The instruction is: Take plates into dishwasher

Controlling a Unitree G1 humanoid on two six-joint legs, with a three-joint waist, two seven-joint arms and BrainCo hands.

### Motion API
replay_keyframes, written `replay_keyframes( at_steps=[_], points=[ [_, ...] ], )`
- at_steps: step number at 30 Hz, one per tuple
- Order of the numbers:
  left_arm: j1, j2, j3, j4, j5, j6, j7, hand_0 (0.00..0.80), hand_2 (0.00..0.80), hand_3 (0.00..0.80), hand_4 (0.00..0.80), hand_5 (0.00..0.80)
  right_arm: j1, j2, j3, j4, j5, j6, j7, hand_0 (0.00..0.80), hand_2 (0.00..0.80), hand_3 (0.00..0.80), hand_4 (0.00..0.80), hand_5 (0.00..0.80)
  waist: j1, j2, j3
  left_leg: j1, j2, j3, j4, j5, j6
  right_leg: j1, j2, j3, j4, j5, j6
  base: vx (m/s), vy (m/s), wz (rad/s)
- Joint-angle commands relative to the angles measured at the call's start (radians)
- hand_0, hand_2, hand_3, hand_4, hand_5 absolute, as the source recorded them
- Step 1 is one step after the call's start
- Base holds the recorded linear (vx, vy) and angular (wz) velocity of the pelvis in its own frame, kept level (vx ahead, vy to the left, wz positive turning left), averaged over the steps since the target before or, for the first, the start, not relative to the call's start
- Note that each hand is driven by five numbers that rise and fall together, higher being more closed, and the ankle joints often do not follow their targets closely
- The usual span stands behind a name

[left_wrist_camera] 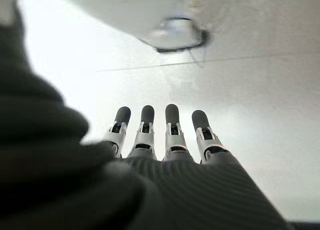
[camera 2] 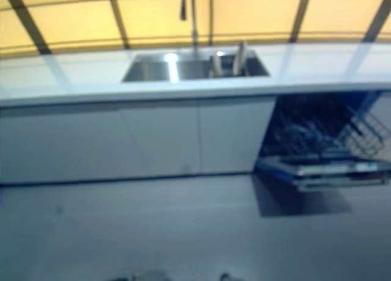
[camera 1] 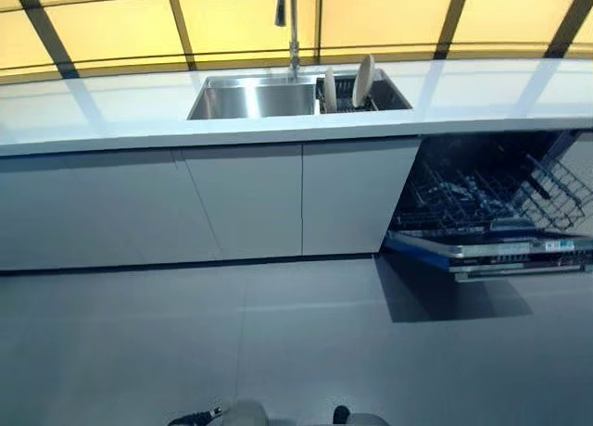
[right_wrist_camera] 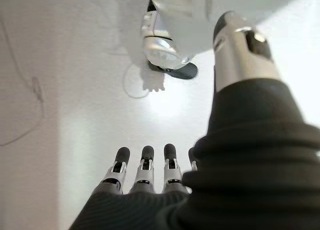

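Well, two plates (camera 1: 363, 81) stand on edge in a dark rack (camera 1: 345, 99) in the sink's (camera 1: 255, 99) right half, at 12 o'clock in the head views, right of the faucet (camera 1: 292, 28). Dishwasher (camera 1: 491, 208) at 3 o'clock, below the white counter (camera 1: 111, 116); door (camera 1: 500, 252) dropped open, wire rack visible inside. White cabinets (camera 1: 246, 199) fill 9 to 12. Left hand (left_wrist_camera: 165, 140) & right hand (right_wrist_camera: 145, 175): fingers straight, relaxed, holding nothing, both over bare floor (camera 1: 278, 343), well apart from the plates.

Two plates (camera 1: 363, 81) stand in the rack inside the one sink (camera 1: 255, 99); one open dishwasher (camera 1: 496, 213) sits to its lower right.
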Motion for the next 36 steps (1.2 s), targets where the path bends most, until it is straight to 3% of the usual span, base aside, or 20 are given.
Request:
replay_keyframes(
  at_steps=[1,2,4,6,8,10,12,17,21,22,24,26,27,28,29,30,32,34,35,36],
  points=[
    [0.033,0.051,0.015,-0.028,-0.016,0.015,0.017,0.0,0.0,0.0,0.0,0.0,0.026,0.046,-0.006,-0.044,-0.019,0.011,0.016,0.0,0.0,0.0,0.0,0.0,0.045,-0.115,0.062,-0.166,-0.098,0.019,-0.098,0.34,0.07,0.338,-0.01,0.097,-0.211,-0.061,0.012,0.355,0.157,-1.1],
    [0.038,0.047,0.019,-0.027,-0.004,0.025,0.016,0.0,0.0,0.0,0.0,0.0,0.024,0.045,-0.012,-0.039,-0.013,0.011,0.015,0.0,0.0,0.0,0.0,0.0,0.049,-0.115,0.054,-0.166,-0.093,0.024,-0.113,0.323,0.076,0.353,-0.016,0.114,-0.211,-0.075,0.017,0.327,0.201,-0.83],
    [0.037,0.043,0.023,-0.002,0.034,0.036,0.008,0.0,0.0,0.0,0.0,0.0,0.02,0.047,-0.03,-0.02,0.011,0.004,-0.001,0.0,0.0,0.0,0.0,0.0,0.044,-0.116,0.029,-0.142,-0.078,0.077,-0.116,0.271,0.095,0.371,-0.044,0.115,-0.204,-0.103,0.033,0.325,0.213,-0.38],
    [0.033,0.05,0.03,0.034,0.039,0.008,0.021,0.0,0.0,0.0,0.0,0.0,0.03,0.063,-0.049,-0.014,-0.006,-0.001,-0.001,0.0,0.0,0.0,0.0,0.0,0.043,-0.126,0.007,-0.129,-0.082,0.07,-0.047,0.198,0.11,0.363,-0.077,0.081,-0.18,-0.109,0.045,0.347,0.139,-0.29],
    [0.021,0.059,0.026,0.023,0.049,0.014,0.017,0.0,0.0,0.0,0.0,0.0,0.036,0.073,-0.038,-0.016,-0.055,-0.014,0.008,0.0,0.0,0.0,0.0,0.0,0.047,-0.131,0.002,-0.126,-0.086,0.067,-0.012,0.173,0.119,0.357,-0.094,0.051,-0.174,-0.108,0.047,0.236,0.074,-0.11],
    [-0.004,0.072,0.002,0.005,0.058,0.029,0.028,0.0,0.0,0.0,0.0,0.0,0.031,0.082,-0.016,-0.027,-0.032,-0.036,-0.001,0.0,0.0,0.0,0.0,0.0,0.063,-0.138,0.001,-0.162,-0.102,0.05,0.039,0.166,0.127,0.359,-0.112,0.031,-0.176,-0.097,0.049,0.166,0.066,-0.2],
    [-0.03,0.087,-0.011,-0.009,0.048,0.042,0.027,0.0,0.0,0.0,0.0,0.0,0.011,0.087,0.005,-0.049,-0.029,-0.03,-0.017,0.0,0.0,0.0,0.0,0.0,0.074,-0.15,0.003,-0.209,-0.106,0.062,0.079,0.167,0.128,0.36,-0.122,0.032,-0.185,-0.085,0.058,0.048,0.038,-0.4],
    [-0.056,0.086,-0.012,-0.036,0.045,0.092,0.006,0.0,0.0,0.0,0.0,0.0,0.002,0.087,0.007,-0.067,-0.006,-0.01,-0.047,0.0,0.0,0.0,0.0,0.0,0.085,-0.174,-0.013,-0.203,-0.112,0.083,0.083,0.137,0.146,0.358,-0.161,-0.005,-0.194,-0.047,0.099,0.104,0.052,-0.14],
    [-0.05,0.077,-0.007,-0.03,0.044,0.103,0.009,0.0,0.0,0.0,0.0,0.0,-0.001,0.085,-0.015,-0.067,0.011,-0.001,-0.06,0.0,0.0,0.0,0.0,0.0,0.081,-0.178,-0.027,-0.177,-0.126,0.085,0.081,0.115,0.167,0.354,-0.172,-0.012,-0.162,-0.033,0.109,0.111,0.063,0.05],
    [-0.047,0.076,-0.006,-0.029,0.062,0.098,0.016,0.0,0.0,0.0,0.0,0.0,0.0,0.085,-0.022,-0.066,0.019,-0.001,-0.065,0.0,0.0,0.0,0.0,0.0,0.079,-0.179,-0.032,-0.168,-0.132,0.085,0.079,0.108,0.175,0.35,-0.174,-0.013,-0.137,-0.019,0.112,0.244,0.173,0.03],
    [-0.036,0.099,-0.03,-0.02,0.138,0.08,0.016,0.0,0.0,0.0,0.0,0.0,0.017,0.08,-0.056,-0.061,0.05,-0.02,-0.074,0.0,0.0,0.0,0.0,0.0,0.044,-0.158,-0.05,-0.068,-0.16,0.056,0.012,0.088,0.217,0.212,-0.175,-0.002,0.187,0.154,0.137,0.418,0.293,0.0],
    [-0.039,0.116,-0.031,-0.022,0.149,0.09,0.027,0.0,0.0,0.0,0.0,0.0,0.035,0.072,-0.056,-0.062,0.047,-0.034,-0.061,0.0,0.0,0.0,0.0,0.0,-0.001,-0.135,-0.034,0.012,-0.172,0.021,-0.018,0.08,0.224,0.048,-0.145,-0.007,0.308,0.196,0.121,0.434,0.199,0.4],
    [-0.043,0.123,-0.032,-0.019,0.133,0.089,0.034,0.0,0.0,0.0,0.0,0.0,0.035,0.066,-0.049,-0.058,0.049,-0.044,-0.048,0.0,0.0,0.0,0.0,0.0,-0.026,-0.121,-0.02,0.065,-0.171,0.004,-0.037,0.075,0.218,-0.036,-0.151,-0.034,0.252,0.178,0.105,0.548,0.031,0.65],
    [-0.051,0.132,-0.043,-0.023,0.115,0.085,0.037,0.0,0.0,0.0,0.0,0.0,0.035,0.061,-0.039,-0.055,0.049,-0.05,-0.037,0.0,0.0,0.0,0.0,0.0,-0.047,-0.11,-0.008,0.111,-0.17,-0.021,-0.055,0.067,0.21,-0.077,-0.15,-0.054,0.105,0.128,0.086,0.428,-0.083,0.48],
    [-0.054,0.134,-0.045,-0.023,0.115,0.083,0.035,0.0,0.0,0.0,0.0,0.0,0.037,0.06,-0.037,-0.053,0.051,-0.054,-0.038,0.0,0.0,0.0,0.0,0.0,-0.053,-0.114,-0.004,0.122,-0.176,-0.032,-0.057,0.059,0.208,-0.086,-0.156,-0.056,0.039,0.135,0.088,0.432,-0.188,0.33],
    [-0.06,0.135,-0.046,-0.021,0.116,0.078,0.028,0.0,0.0,0.0,0.0,0.0,0.039,0.06,-0.035,-0.047,0.057,-0.065,-0.044,0.0,0.0,0.0,0.0,0.0,-0.068,-0.124,0.002,0.143,-0.191,-0.055,-0.061,0.038,0.205,-0.108,-0.168,-0.052,-0.079,0.177,0.103,0.414,-0.228,0.55],
    [-0.071,0.129,-0.032,0.005,0.13,0.053,0.007,0.0,0.0,0.0,0.0,0.0,0.033,0.065,-0.04,-0.039,0.048,-0.076,-0.051,0.0,0.0,0.0,0.0,0.0,-0.114,-0.14,0.021,0.209,-0.215,-0.105,-0.05,-0.039,0.2,-0.182,-0.185,0.003,-0.322,0.346,0.162,0.582,-0.291,0.64],
    [-0.061,0.124,-0.021,0.014,0.137,0.049,-0.016,0.0,0.0,0.0,0.0,0.0,0.024,0.068,-0.048,-0.048,0.033,-0.054,-0.049,0.0,0.0,0.0,0.0,0.0,-0.129,-0.135,0.037,0.263,-0.205,-0.125,-0.015,-0.1,0.2,-0.228,-0.172,-0.005,-0.344,0.351,0.163,0.516,-0.269,0.57],
    [-0.053,0.121,-0.019,0.016,0.15,0.042,-0.026,0.0,0.0,0.0,0.0,0.0,0.018,0.071,-0.046,-0.061,0.034,-0.038,-0.047,0.0,0.0,0.0,0.0,0.0,-0.132,-0.142,0.044,0.278,-0.209,-0.136,0.026,-0.135,0.205,-0.237,-0.165,-0.008,-0.306,0.345,0.146,0.397,-0.243,0.53],
    [-0.046,0.117,-0.018,0.021,0.178,0.031,-0.033,0.0,0.0,0.0,0.0,0.0,0.019,0.074,-0.041,-0.063,0.045,-0.034,-0.054,0.0,0.0,0.0,0.0,0.0,-0.13,-0.154,0.044,0.269,-0.212,-0.123,0.056,-0.157,0.213,-0.218,-0.167,-0.013,-0.268,0.318,0.14,0.301,-0.198,0.37]
  ],
)
